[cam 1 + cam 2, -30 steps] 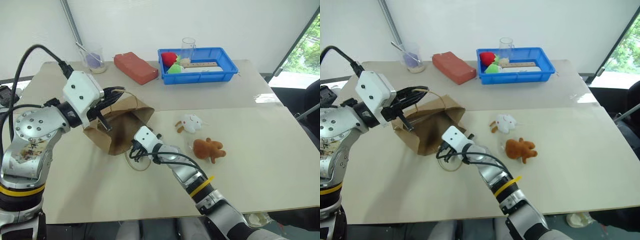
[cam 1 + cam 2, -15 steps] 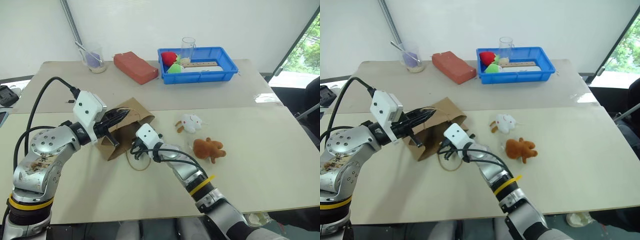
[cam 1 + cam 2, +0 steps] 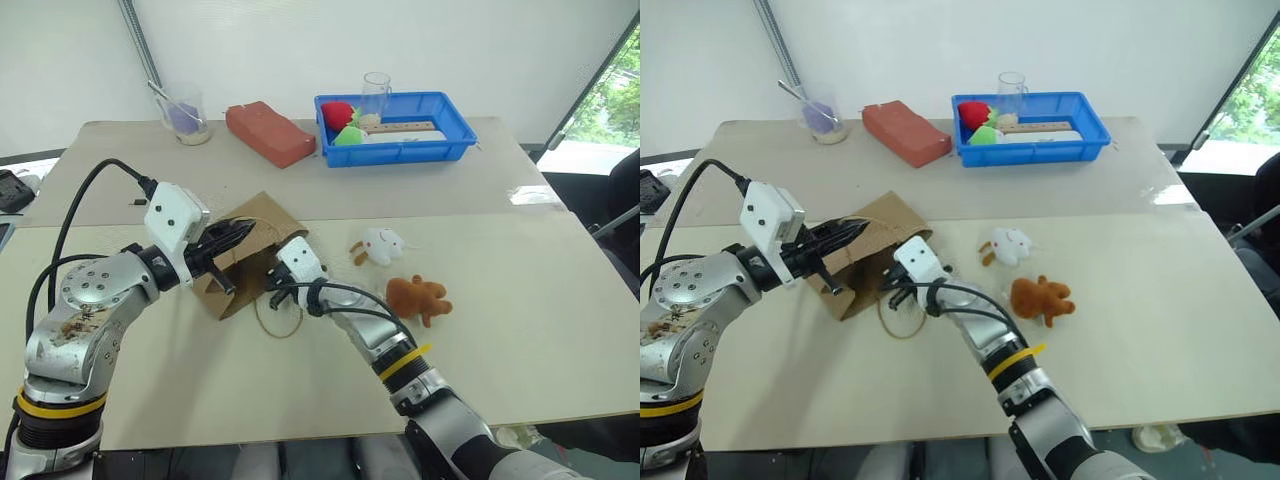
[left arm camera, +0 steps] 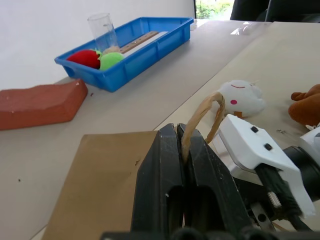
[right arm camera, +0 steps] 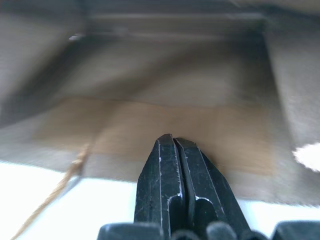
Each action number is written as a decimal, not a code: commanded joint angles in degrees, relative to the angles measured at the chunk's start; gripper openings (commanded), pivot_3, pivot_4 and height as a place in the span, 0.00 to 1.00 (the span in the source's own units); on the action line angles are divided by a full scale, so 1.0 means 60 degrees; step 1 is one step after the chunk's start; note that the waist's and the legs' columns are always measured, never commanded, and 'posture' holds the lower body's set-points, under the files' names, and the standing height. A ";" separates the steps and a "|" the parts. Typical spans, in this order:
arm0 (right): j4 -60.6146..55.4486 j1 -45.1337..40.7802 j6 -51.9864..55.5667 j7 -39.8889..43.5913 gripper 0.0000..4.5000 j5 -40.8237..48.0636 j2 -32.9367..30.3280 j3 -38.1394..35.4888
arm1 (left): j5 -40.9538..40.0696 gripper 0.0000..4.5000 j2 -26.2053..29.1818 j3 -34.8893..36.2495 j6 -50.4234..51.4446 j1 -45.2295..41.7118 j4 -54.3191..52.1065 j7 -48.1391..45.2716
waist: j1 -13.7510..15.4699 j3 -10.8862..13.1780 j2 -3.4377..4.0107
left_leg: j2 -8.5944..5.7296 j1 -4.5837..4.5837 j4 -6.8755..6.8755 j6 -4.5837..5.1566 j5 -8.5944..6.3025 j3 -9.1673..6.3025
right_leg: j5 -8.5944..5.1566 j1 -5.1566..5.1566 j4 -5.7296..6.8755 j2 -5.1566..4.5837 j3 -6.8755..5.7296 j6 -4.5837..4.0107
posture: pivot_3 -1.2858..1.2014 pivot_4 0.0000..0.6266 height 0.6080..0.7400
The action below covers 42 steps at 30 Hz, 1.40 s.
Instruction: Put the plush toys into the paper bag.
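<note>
The brown paper bag point(image 3: 258, 245) lies tilted on the table, its mouth toward the right arm. My left gripper point(image 3: 236, 236) is shut on one of its twisted loop handles point(image 4: 206, 106), which rises between the fingers. The other handle point(image 3: 277, 322) lies loose on the table. At the bag's mouth my right gripper point(image 3: 272, 292) is shut on nothing and points inside point(image 5: 171, 141). The two plush toys rest on the table to the right of the bag: a white one point(image 3: 381, 245) and a reddish-brown one point(image 3: 417, 297).
A blue tray point(image 3: 446, 150) at the back holds red and green round soft toys, a ruler and a clear glass point(image 3: 377, 95). A red brick-shaped block point(image 3: 270, 133) and a cup point(image 3: 186, 116) with a stirrer stand at the back left.
My left gripper has sunk with the handle, and the bag has come down closer to the table. The right gripper has hardly moved at the bag's mouth.
</note>
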 commanded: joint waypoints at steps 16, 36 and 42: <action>0.2859 -0.1607 -0.2454 -0.0968 0.02 -0.0538 0.1207 -0.0194 | -0.1624 0.00 -0.0250 0.0545 0.1736 -0.0949 -0.0059 0.0847 | -0.0025 0.0000 -0.0001 | -0.0002 0.0000 -0.0001 -0.0001 0.0000 -0.0008 | 0.0001 0.0002 0.0000 -0.0008 -0.0005 -0.0001 | 0.52 0.24 1.00; 0.1230 -0.0961 -0.2170 -0.0246 0.02 -0.0146 0.0725 0.0261 | -0.2594 0.00 -0.1045 0.0184 0.2417 -0.1210 -0.0035 0.1758 | -0.0044 0.0000 0.0000 | -0.0001 -0.0012 -0.0002 -0.0004 0.0002 -0.0008 | 0.0001 -0.0015 0.0011 -0.0007 -0.0002 -0.0001 | 0.52 0.24 1.00; -0.1091 -0.0034 -0.0923 0.0354 0.02 -0.0128 0.0127 0.0532 | -0.2574 0.00 -0.1490 -0.0004 0.2416 -0.1411 0.0192 0.1979 | 0.0035 0.0000 0.0000 | 0.0000 -0.0030 -0.0020 -0.0010 -0.0001 -0.0025 | 0.0001 -0.0022 -0.0005 -0.0024 -0.0019 -0.0001 | 0.52 0.24 1.00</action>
